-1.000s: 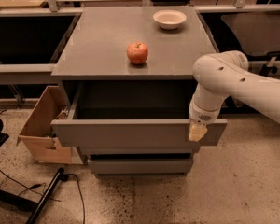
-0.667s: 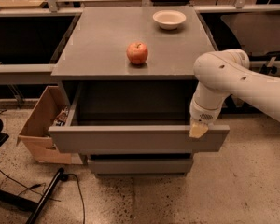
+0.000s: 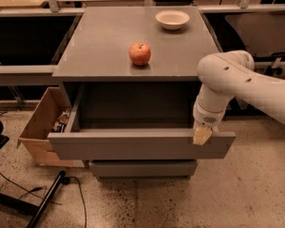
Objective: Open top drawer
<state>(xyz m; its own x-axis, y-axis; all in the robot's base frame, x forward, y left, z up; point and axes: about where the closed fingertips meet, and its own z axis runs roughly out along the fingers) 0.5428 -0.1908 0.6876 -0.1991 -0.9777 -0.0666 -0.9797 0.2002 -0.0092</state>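
The top drawer [image 3: 133, 145] is a wide matte-grey drawer with a flat handleless front. It stands pulled far out of the grey cabinet [image 3: 109, 46], and its deep grey interior shows. My gripper [image 3: 202, 135] hangs from the white arm at the right end of the drawer's front, its tan fingertip over the top edge. A narrower grey drawer front [image 3: 142, 167] sits shut below.
A red apple [image 3: 139, 54] and a white bowl [image 3: 172, 19] rest on the cabinet top. An open cardboard box [image 3: 40, 129] stands on the floor to the left. Black cables [image 3: 47, 203] lie on the speckled floor at the lower left. Shelving runs behind.
The top drawer has slid further out toward the camera, and my gripper has moved with its front edge, slightly down and forward.
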